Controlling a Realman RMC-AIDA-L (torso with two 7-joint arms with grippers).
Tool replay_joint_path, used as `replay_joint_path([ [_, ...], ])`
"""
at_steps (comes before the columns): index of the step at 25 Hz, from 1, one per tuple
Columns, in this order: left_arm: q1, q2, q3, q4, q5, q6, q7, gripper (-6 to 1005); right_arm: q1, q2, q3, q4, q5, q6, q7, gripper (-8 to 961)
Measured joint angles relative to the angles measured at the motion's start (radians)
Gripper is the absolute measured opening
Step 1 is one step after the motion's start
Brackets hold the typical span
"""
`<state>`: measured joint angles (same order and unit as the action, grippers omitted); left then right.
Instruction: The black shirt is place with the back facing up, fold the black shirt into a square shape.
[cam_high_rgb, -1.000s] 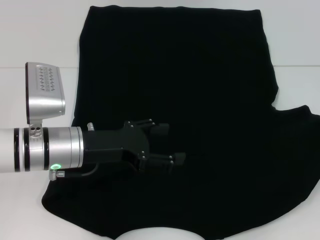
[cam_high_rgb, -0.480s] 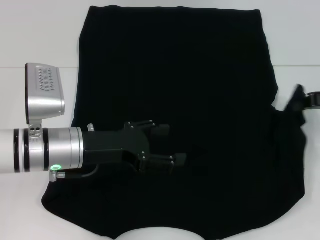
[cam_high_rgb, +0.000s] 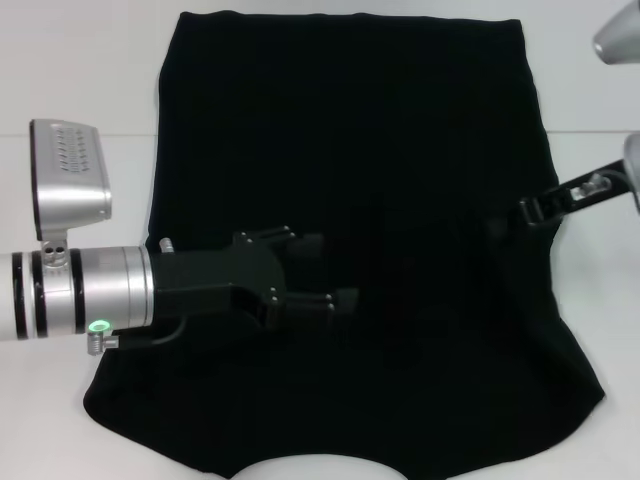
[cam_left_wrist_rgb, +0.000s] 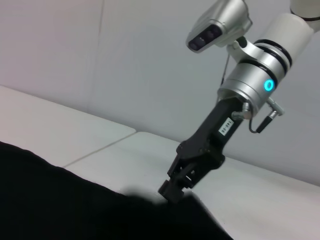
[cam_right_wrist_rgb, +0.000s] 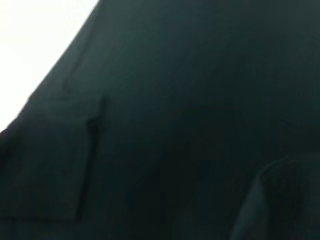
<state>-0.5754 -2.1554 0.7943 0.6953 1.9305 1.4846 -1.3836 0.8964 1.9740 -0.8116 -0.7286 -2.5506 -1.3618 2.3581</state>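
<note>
The large, plain matte black soft fabric shirt (cam_high_rgb: 360, 250) lies spread on the white table (cam_high_rgb: 80, 90), its straight hem at the far edge and the curved neckline cut-out at the near edge, closest to the robot. The step in hand looks like the second side fold: on the shirt's right side no sleeve sticks out past the body, and the right gripper (cam_high_rgb: 527, 212), a slim black tool on a silver arm, reaches in over that edge with its tip down at the cloth. The left wrist view shows this same gripper (cam_left_wrist_rgb: 172, 189) from across the table with its fingertips sunk into a raised peak of black fabric, so it appears to be pinching a fold of the shirt and carrying it inward; the fingers look pressed together on the cloth. The right wrist view is filled with dark fabric and a seam line, too close to add anything about the grip. The left gripper (cam_high_rgb: 335, 270), black with a silver wrist and a green light, lies over the middle-left of the shirt with its two fingers spread apart and nothing between them; it hovers well above the cloth rather than pinning it. The next move, in my judgement, calls for laying the gathered right side flat toward the centre line and letting go without dragging the body askew, the left side being already folded the same way.
</note>
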Motion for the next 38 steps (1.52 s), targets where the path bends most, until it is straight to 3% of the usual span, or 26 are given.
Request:
replay_joint_path([
  [2, 0.0, 0.001, -0.009, 0.003, 0.0, -0.001, 0.0, 825, 0.008, 0.006, 0.003, -0.003, 0.011, -0.002, 0.0, 70],
  [5, 0.0, 0.003, -0.028, 0.005, 0.003, -0.009, 0.0, 822, 0.01, 0.006, 0.007, -0.007, 0.034, 0.008, -0.001, 182],
  [8, 0.0, 0.006, -0.048, 0.003, 0.003, -0.015, 0.001, 819, 0.001, -0.002, 0.009, -0.008, 0.068, 0.015, -0.003, 295],
  [19, 0.007, 0.017, -0.121, 0.003, 0.007, -0.014, -0.007, 808, -0.067, -0.022, 0.073, 0.002, 0.198, 0.009, -0.075, 545],
  [24, 0.052, 0.025, -0.149, 0.043, 0.034, -0.001, -0.11, 804, -0.117, -0.01, 0.076, 0.031, 0.323, 0.008, -0.194, 755],
  [27, 0.083, 0.027, -0.16, 0.084, 0.085, 0.002, -0.178, 801, -0.136, 0.001, 0.076, 0.078, 0.398, 0.008, -0.305, 931],
  [35, 0.161, 0.025, -0.252, 0.192, 0.273, 0.029, -0.309, 793, -0.146, 0.052, 0.046, 0.121, 0.458, 0.006, -0.52, 929],
  [38, 0.178, 0.023, -0.292, 0.237, 0.331, 0.065, -0.334, 791, -0.139, 0.055, -0.011, 0.121, 0.446, 0.0, -0.549, 928],
])
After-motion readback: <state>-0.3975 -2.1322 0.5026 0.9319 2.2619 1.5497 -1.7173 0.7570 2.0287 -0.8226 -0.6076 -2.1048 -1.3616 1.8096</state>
